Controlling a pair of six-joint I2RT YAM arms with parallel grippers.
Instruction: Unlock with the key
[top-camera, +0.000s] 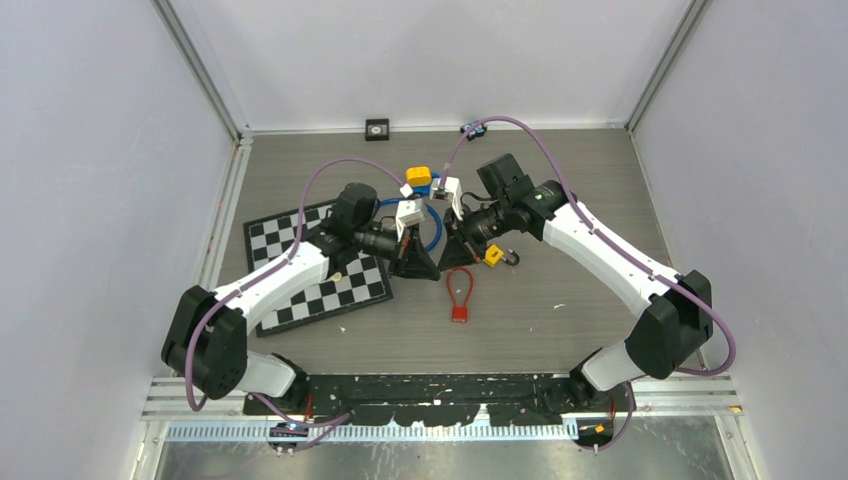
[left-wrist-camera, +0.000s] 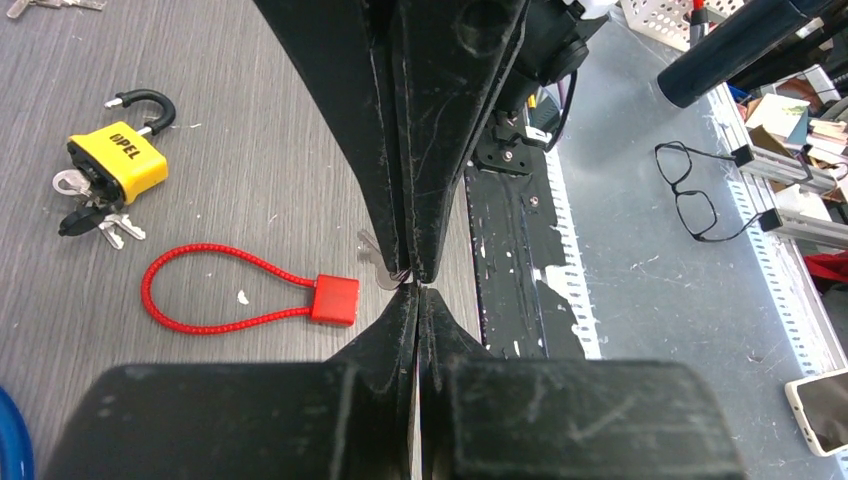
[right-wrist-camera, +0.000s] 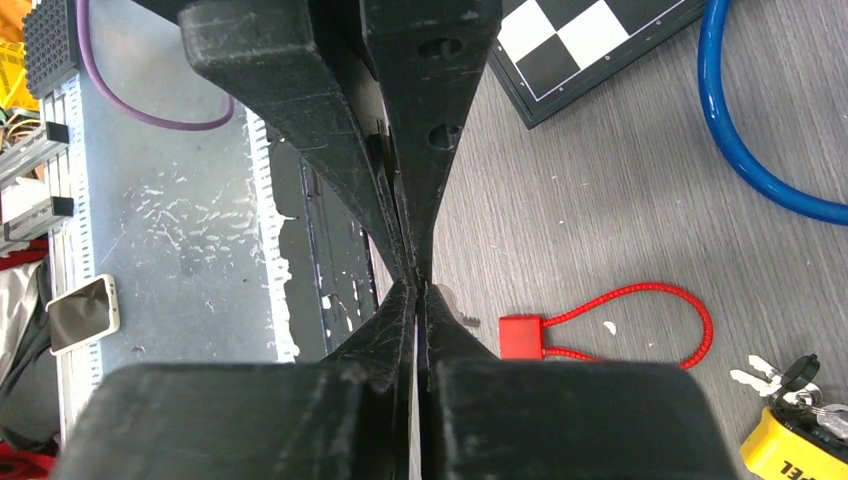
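Note:
My two grippers meet tip to tip above the middle of the table. In the left wrist view my left gripper (left-wrist-camera: 416, 290) is shut. A small silver key (left-wrist-camera: 376, 264) sticks out where its tips touch those of the right gripper. In the right wrist view my right gripper (right-wrist-camera: 418, 286) is shut too, and the key's toothed edge (right-wrist-camera: 458, 306) shows beside one finger. From above, the left gripper (top-camera: 432, 268) and right gripper (top-camera: 446, 262) hang over a red cable lock (top-camera: 459, 293). A yellow padlock (top-camera: 493, 255) with a bunch of keys lies to the right.
A chessboard (top-camera: 320, 290) lies under the left arm. A blue cable lock with a yellow body (top-camera: 418, 177) sits behind the grippers. A small black block (top-camera: 377, 128) rests at the back wall. Grey walls close in the table's sides.

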